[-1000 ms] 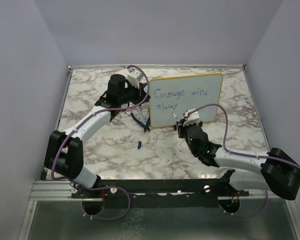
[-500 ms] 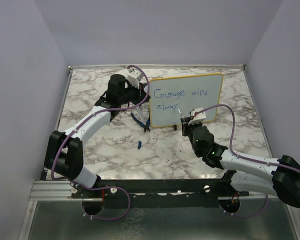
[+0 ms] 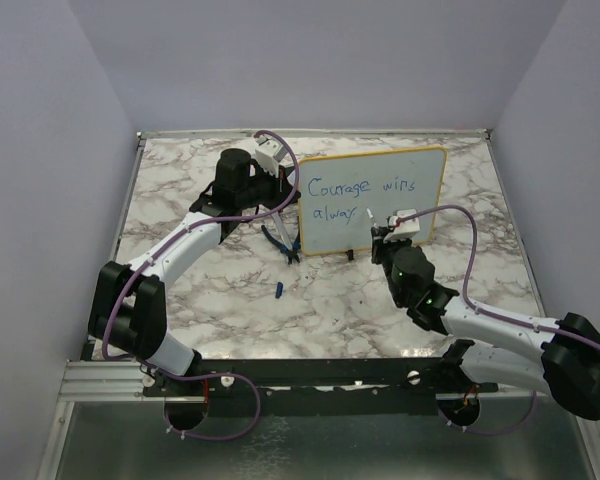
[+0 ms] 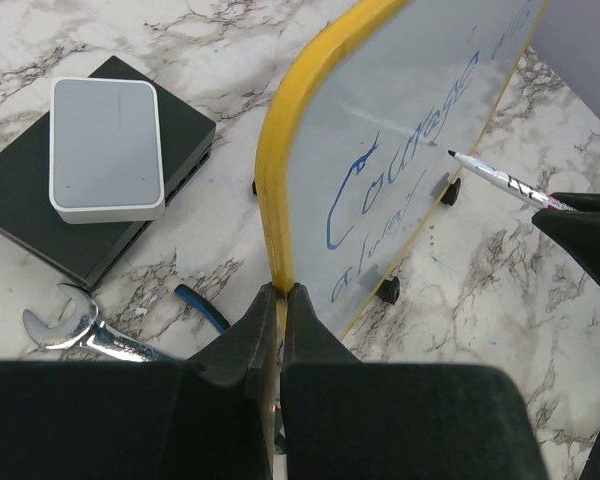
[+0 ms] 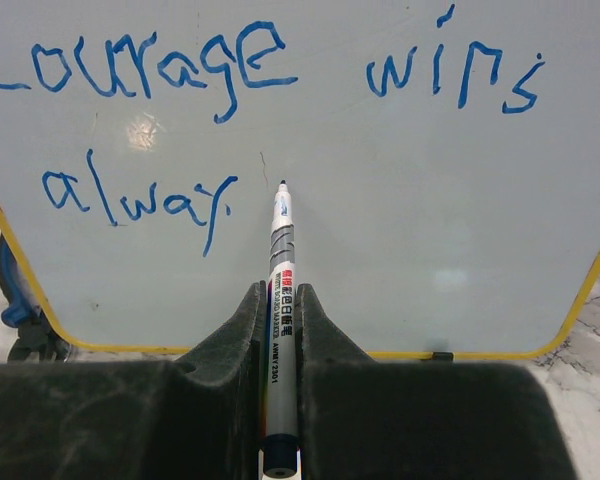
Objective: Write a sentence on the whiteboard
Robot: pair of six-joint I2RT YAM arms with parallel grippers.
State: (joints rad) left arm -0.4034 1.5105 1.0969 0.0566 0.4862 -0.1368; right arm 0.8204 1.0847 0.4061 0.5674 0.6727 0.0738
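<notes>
Where the whiteboard stands: upright on its small black feet toward the far middle of the marble worktop, its written face toward the arms.
Writing: "Courage wins" in blue on the upper line, "alway" on the line below.
Left tool: closed tight beside the board's yellow frame at its left edge, as the left wrist view shows.
Right tool: pinched narrow around a marker, gripping the barrel with the tip pointing up at the board.
Board relative to right tool: directly ahead of it, filling most of the right wrist view; the tool sits low in front of the board's lower middle.
Marker tip: just to the right of "alway"; whether it touches the surface cannot be told.
Beside the board: a grey-and-black box lies behind its left edge, with a wrench and a blue-handled pair of pliers near the left tool.
Loose on the worktop: a small blue cap, well in front of the board.
</notes>
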